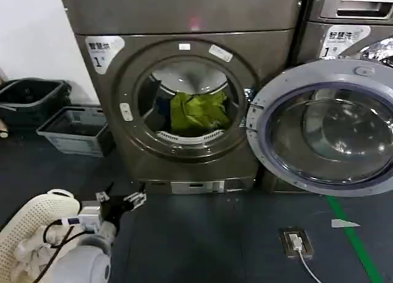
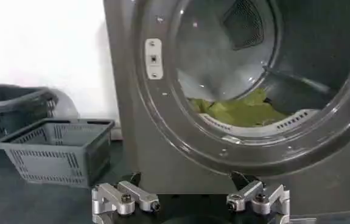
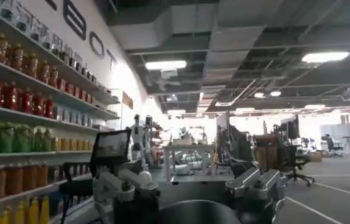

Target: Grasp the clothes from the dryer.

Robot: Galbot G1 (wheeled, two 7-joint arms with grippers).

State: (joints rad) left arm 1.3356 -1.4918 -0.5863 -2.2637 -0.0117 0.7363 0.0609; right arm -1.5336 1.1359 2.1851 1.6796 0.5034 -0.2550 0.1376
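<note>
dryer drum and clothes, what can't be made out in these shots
- Clothes: the lower part is hidden behind the drum's front lip in the head view; the left wrist view shows a low strip of it.
- Dark item beside the clothes in the dryer: too shadowed to identify.
- White labels: print too small to read.
- Left claw, open, low before the dryer.
- Right claw, open, faces shelves, away from the dryer.
</note>
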